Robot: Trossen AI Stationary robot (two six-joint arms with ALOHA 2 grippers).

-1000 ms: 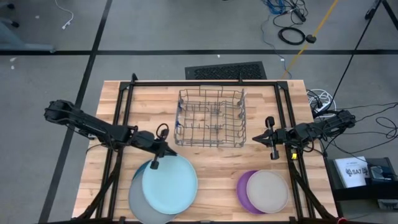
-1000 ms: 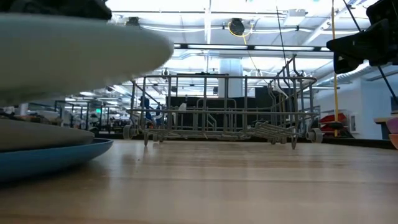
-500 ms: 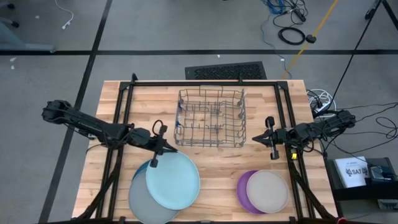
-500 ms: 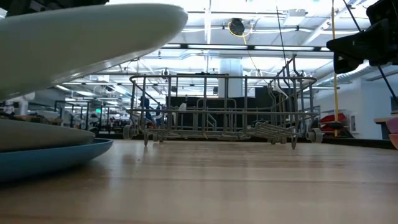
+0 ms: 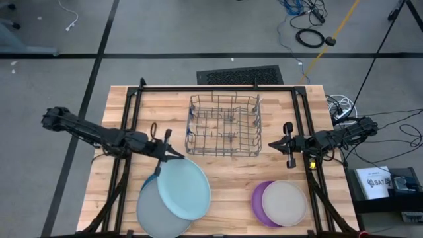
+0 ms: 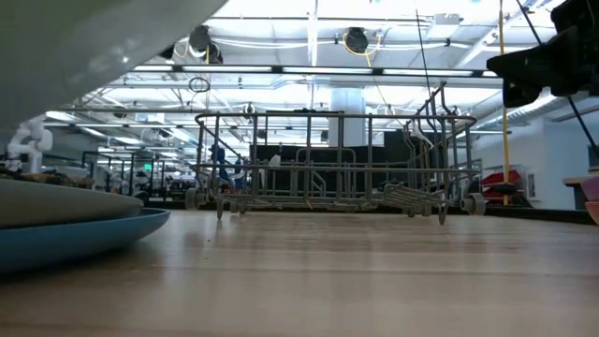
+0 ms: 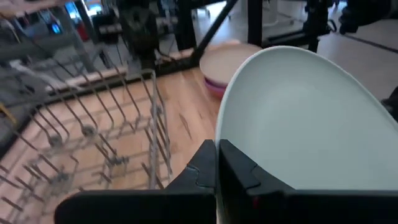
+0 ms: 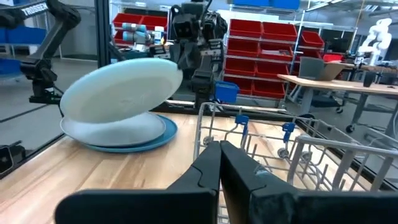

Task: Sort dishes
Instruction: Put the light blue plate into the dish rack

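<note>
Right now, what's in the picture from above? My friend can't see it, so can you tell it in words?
The left gripper holds a tilted light blue plate by its rim above a grey plate on the wooden table. A wire dish rack sits mid-table; the right gripper waits beside it.

A grey wire dish rack (image 5: 224,125) stands empty at my twelve o'clock on the wooden table (image 5: 218,173). Beyond the table, cables (image 5: 310,26) lie on the floor at one o'clock.
</note>
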